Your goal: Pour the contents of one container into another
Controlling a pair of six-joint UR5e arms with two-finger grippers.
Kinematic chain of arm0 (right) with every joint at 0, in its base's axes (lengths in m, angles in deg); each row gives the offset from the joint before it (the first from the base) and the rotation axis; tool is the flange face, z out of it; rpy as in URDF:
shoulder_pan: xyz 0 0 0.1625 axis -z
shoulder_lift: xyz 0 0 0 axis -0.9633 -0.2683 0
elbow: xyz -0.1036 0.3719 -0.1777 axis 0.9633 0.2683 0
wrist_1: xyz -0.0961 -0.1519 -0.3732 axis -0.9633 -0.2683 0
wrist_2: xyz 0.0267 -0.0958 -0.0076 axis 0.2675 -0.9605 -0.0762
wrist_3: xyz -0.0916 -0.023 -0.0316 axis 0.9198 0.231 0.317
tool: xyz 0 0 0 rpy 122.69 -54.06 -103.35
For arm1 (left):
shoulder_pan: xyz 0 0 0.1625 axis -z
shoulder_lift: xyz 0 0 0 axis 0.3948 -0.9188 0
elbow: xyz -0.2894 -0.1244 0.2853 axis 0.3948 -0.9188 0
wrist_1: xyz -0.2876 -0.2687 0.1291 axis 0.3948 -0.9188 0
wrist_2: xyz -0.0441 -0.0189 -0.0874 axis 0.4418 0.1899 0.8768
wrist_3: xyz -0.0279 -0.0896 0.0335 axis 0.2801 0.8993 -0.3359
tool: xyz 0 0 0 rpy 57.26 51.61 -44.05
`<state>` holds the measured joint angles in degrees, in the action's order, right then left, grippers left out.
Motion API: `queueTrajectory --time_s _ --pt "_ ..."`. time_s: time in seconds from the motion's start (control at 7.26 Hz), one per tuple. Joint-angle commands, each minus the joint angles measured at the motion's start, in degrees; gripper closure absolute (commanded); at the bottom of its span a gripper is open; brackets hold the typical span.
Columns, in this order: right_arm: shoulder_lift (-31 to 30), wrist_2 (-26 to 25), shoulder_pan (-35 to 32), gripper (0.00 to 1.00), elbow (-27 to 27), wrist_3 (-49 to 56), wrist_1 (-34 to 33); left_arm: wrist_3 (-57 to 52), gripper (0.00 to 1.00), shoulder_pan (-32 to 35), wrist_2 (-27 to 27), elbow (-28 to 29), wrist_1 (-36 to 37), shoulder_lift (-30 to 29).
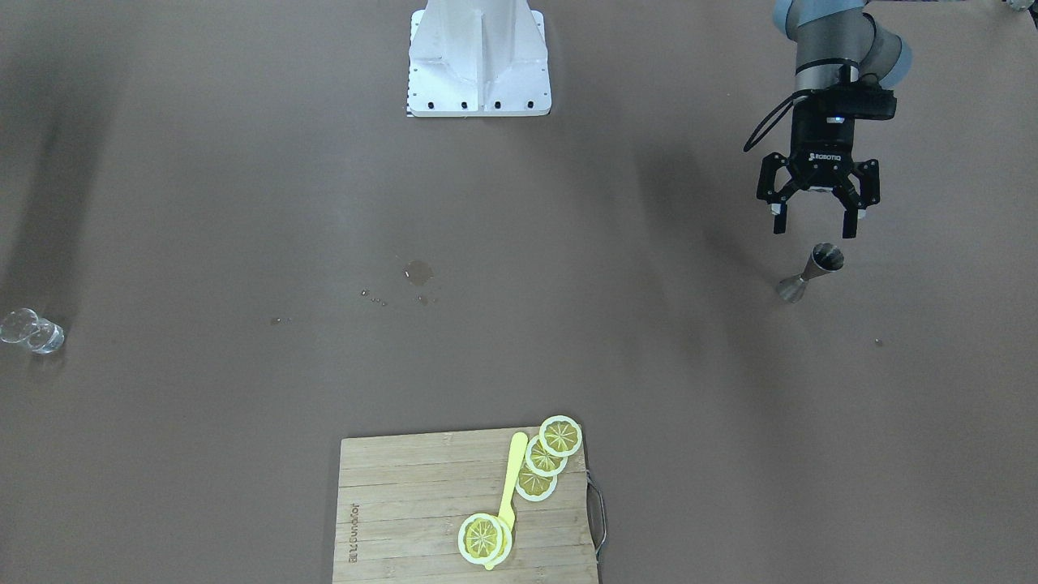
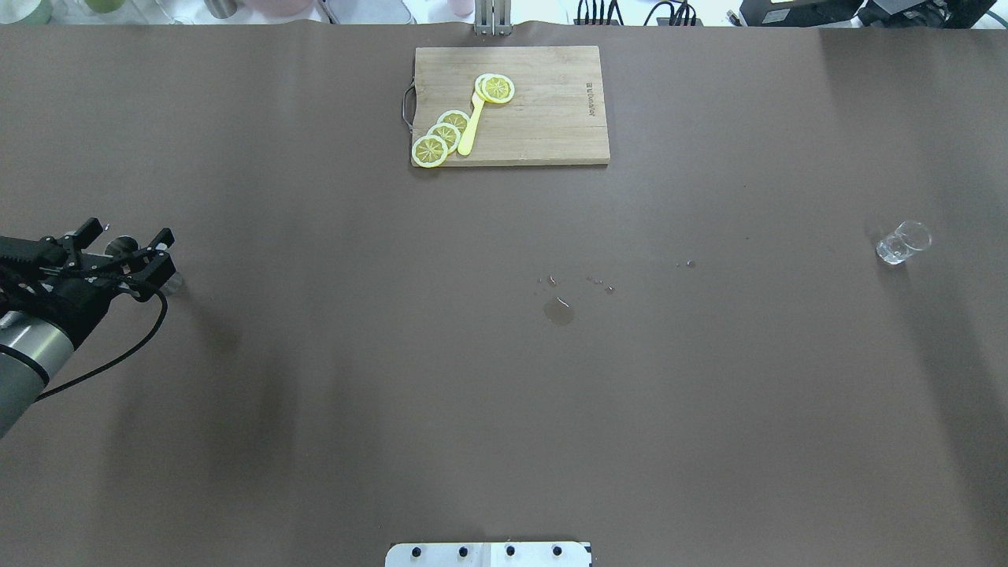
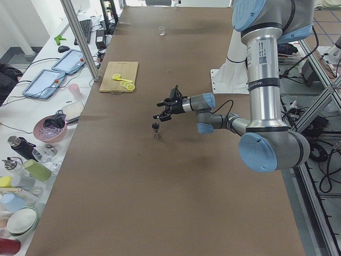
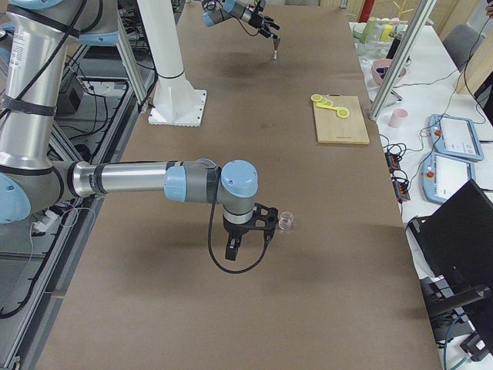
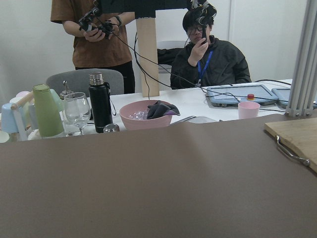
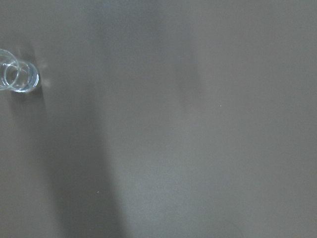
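1. Closest to the front-facing camera, at 6 o'clock on the brown table (image 1: 203, 186), lies a wooden cutting board (image 1: 405, 511). It carries several lemon slices (image 1: 560, 435) and a yellow utensil (image 1: 512, 474) laid between them.
2. Near the table's middle is a small puddle (image 1: 418, 272), with a few droplets scattered just beside it toward 7 and 8 o'clock.
3. At 12 o'clock stands the white robot base (image 1: 478, 61).
4. Out toward 3 o'clock in that same view, the dark metal jigger (image 1: 811, 272) stands upright on the table, with nothing gripping it.
5. Directly at the jigger's 12 o'clock hangs the left gripper (image 1: 814, 229), raised off the table with its two fingers spread wide apart and nothing between them. The side view shows its fingertips close above the jigger without touching it.
6. Far across at 9 o'clock, by the picture's edge, sits the clear glass cup (image 1: 34, 333), upright and well apart from the jigger.
7. Only the right-end camera shows the right gripper (image 4: 248, 240). It points down just beside the glass cup, and its fingers are apart.
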<state>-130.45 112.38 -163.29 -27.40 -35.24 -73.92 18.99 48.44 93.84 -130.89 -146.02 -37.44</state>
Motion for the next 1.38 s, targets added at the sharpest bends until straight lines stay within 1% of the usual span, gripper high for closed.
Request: queueTrajectory --time_s 0.0,0.14,0.28,0.55,0.69,0.96,1.1,1.24 --pt "-0.1 0.2 -0.7 0.0 -0.5 3.1 0.0 -5.1 0.02 5.1 11.1 -1.9 1.4 -0.7" --pt "-0.3 0.2 -0.9 0.0 -0.5 3.1 -0.3 -6.1 0.02 7.3 16.5 -2.7 3.1 -1.0" --pt "-0.3 0.3 -0.9 0.0 -0.5 3.1 0.0 -9.7 0.02 10.4 23.0 -2.6 3.5 -2.2" --pt "-0.5 0.3 -0.9 0.0 -0.5 3.1 0.0 -18.1 0.02 21.1 40.9 -2.4 11.8 -7.0" --pt "-0.6 0.4 -0.9 0.0 -0.5 3.0 0.0 -20.3 0.02 24.8 47.3 -2.3 16.5 -9.6" --pt "-0.5 0.5 -0.9 0.0 -0.6 3.0 0.1 -21.9 0.02 28.6 57.5 -1.7 25.5 -13.4" --pt "-0.4 0.5 -0.9 0.0 -0.6 3.0 0.1 -24.8 0.02 31.3 63.0 -1.7 32.8 -16.3" --pt "-0.2 0.5 -0.9 0.0 -0.7 3.0 0.1 -25.3 0.02 32.6 65.9 -1.7 40.2 -17.7"
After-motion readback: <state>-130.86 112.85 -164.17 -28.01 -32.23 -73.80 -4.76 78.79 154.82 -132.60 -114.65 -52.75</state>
